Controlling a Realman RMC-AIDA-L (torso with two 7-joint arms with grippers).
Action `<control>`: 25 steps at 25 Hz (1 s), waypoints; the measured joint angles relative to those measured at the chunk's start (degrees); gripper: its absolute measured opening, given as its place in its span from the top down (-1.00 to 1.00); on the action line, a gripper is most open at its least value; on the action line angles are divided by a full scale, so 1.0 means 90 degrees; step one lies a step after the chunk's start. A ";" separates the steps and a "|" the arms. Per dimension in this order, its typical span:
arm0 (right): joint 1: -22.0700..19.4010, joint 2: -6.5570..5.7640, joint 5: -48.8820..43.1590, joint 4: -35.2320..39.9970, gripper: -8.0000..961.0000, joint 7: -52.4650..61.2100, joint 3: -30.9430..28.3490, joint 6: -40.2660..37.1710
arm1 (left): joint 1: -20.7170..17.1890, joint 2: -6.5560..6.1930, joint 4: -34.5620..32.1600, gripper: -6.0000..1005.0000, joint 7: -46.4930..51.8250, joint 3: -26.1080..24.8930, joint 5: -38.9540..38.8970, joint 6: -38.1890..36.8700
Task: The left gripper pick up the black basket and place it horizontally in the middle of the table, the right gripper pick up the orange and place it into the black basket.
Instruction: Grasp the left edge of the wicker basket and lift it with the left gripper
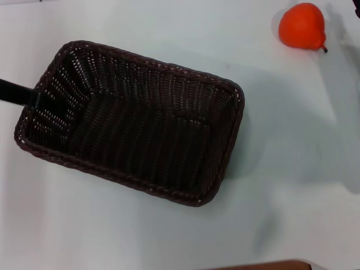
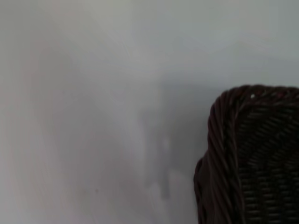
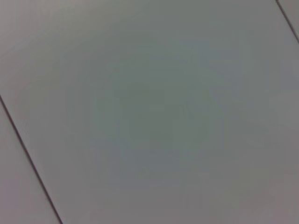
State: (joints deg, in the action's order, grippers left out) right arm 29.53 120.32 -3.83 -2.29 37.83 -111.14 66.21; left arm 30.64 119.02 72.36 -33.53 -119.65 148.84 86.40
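Near the front of the pale, smooth white counter [image 1: 292,169] lies the large rectangular black woven basket [image 1: 135,124], skewed at an angle, its long side not yet square to the robot. It looks light and fairly stiff, with a rough braided rim that should give good purchase; the short-end wall is the natural place to take hold. At that left end the left hand [image 1: 19,93] shows only as a thin black bar meeting the rim, and I cannot tell whether it is clamped or loose. Farther back, well apart to the right, sits the small glossy orange-red round fruit [image 1: 302,26]; it looks firm, smooth and prone to roll. The right hand is out of sight.
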 joint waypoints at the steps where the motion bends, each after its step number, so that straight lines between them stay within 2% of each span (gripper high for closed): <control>1: 0.0000 -0.0002 0.0024 0.0000 -0.83 -0.0005 -0.0002 -0.0021 | 0.0000 0.0043 0.0011 -0.29 -0.0012 0.0004 0.0067 -0.0001; 4: 0.0000 -0.0008 0.0063 -0.0001 -0.83 -0.0016 -0.0004 -0.0119 | 0.0003 0.0115 0.0063 -0.25 -0.0015 -0.0001 0.0179 -0.0008; 7: 0.0000 -0.0009 0.0068 -0.0001 -0.83 -0.0048 -0.0004 -0.0151 | 0.0001 0.0128 0.0083 -0.21 -0.0015 0.0004 0.0166 0.0027; 12: 0.0000 -0.0004 0.0068 0.0008 -0.83 -0.0071 -0.0005 -0.0152 | 0.0004 0.0148 0.0097 0.27 -0.0015 0.0012 0.0156 0.0126; 18: -0.0016 -0.0012 0.0093 0.0054 -0.82 -0.0073 -0.0004 -0.0152 | -0.0032 0.0209 0.0148 0.72 0.0003 -0.0124 0.0019 0.0234; 25: -0.0036 -0.0010 0.0095 0.0059 -0.82 -0.0073 -0.0005 -0.0151 | -0.0290 0.0256 0.0648 0.72 0.0071 -0.0905 -0.1122 0.0693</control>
State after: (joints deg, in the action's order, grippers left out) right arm 29.21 120.23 -2.98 -1.76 37.17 -111.19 64.85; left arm 28.03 121.32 78.20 -32.89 -127.80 138.74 92.64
